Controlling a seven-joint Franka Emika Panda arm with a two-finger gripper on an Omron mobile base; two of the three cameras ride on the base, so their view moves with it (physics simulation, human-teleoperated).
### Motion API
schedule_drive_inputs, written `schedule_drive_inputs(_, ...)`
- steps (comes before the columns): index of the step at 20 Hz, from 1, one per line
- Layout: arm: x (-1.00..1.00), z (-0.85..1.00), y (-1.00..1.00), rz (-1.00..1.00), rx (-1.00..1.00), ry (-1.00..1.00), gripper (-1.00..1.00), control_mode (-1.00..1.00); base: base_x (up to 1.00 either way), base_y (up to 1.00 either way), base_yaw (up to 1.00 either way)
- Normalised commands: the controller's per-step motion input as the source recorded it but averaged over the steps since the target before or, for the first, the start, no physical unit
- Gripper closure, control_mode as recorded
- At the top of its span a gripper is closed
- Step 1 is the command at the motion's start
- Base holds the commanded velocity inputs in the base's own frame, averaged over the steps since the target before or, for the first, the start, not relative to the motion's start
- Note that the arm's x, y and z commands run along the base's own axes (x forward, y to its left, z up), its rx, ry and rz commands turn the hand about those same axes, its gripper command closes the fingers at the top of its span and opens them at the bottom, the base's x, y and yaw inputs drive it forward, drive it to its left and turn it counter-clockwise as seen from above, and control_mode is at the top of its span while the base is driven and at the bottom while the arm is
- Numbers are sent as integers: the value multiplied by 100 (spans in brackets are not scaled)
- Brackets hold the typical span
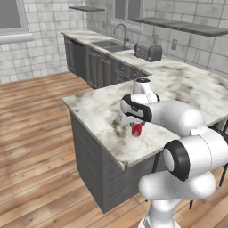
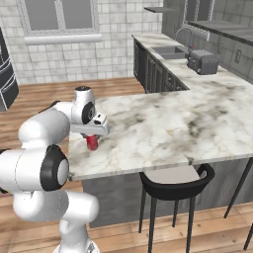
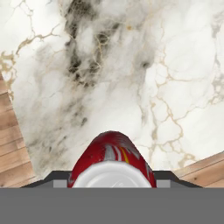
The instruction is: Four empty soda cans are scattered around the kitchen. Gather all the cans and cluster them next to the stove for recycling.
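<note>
Red soda can with silver top [image 1: 136, 129] held above white-grey marble island counter [image 1: 102, 111], near its front edge. White two-finger gripper [image 1: 136, 125] directly above, reaching down over can top [image 3: 113, 174]. Finger state: closed on can. Chrome toaster [image 1: 148, 51] well apart, on far counter beside sink [image 1: 111, 44].

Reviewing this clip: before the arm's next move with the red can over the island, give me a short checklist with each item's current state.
1. Claw directly over the red soda can: ok, the hand view shows the can centred.
2. Can upright on the marble counter: not ok, it is held above it.
3. Claw closed on the can: ok.
4. Can lifted off the counter: ok.
5. Nothing crowding the can: ok; the toaster stands far off.
6. Stove in sight as drop-off: not ok.
</note>
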Motion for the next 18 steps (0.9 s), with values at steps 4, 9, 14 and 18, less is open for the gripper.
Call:
schedule_drive_inputs(4, -21, 9, 0, 0, 0, 0, 100, -100, 0, 0, 0)
schedule_drive_inputs(9, -21, 5, 0, 0, 0, 0, 100, -100, 0, 0, 0)
schedule_drive_inputs(14, -27, 0, -1, 0, 0, 0, 100, -100, 0, 0, 0)
schedule_drive_inputs(18, -24, 0, -3, 0, 0, 2, 100, -100, 0, 0, 0)
